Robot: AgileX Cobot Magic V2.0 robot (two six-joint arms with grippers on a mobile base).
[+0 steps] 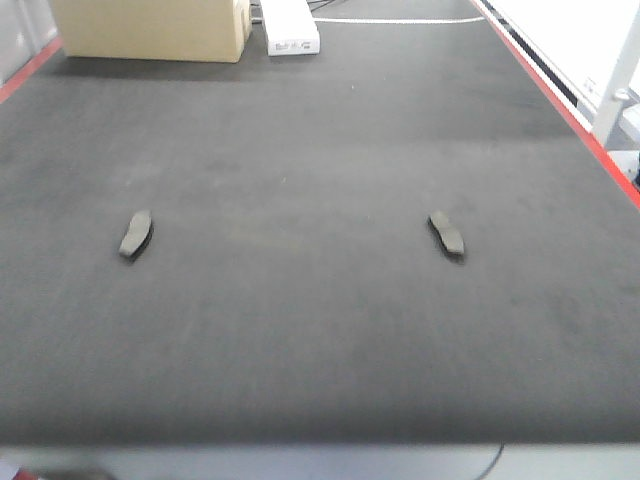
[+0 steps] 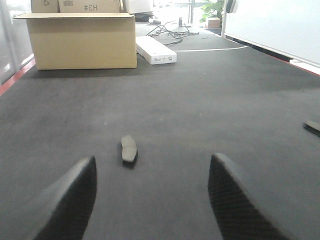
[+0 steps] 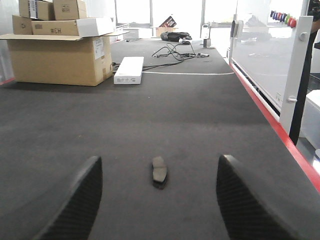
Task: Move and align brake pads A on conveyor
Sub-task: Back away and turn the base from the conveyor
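I judged this a pause, with nothing held. Two brake pads lay on the conveyor (image 1: 320, 360), the left pad (image 1: 135, 234) and the right pad (image 1: 447, 234), well apart and tilted opposite ways (I could find no others in any view). The left fingers (image 2: 70, 200) were spread wide and empty, with the left pad just past their tips, left of the gap's middle. The right fingers (image 3: 75, 200) were likewise open and empty, with the right pad almost centred in their gap.
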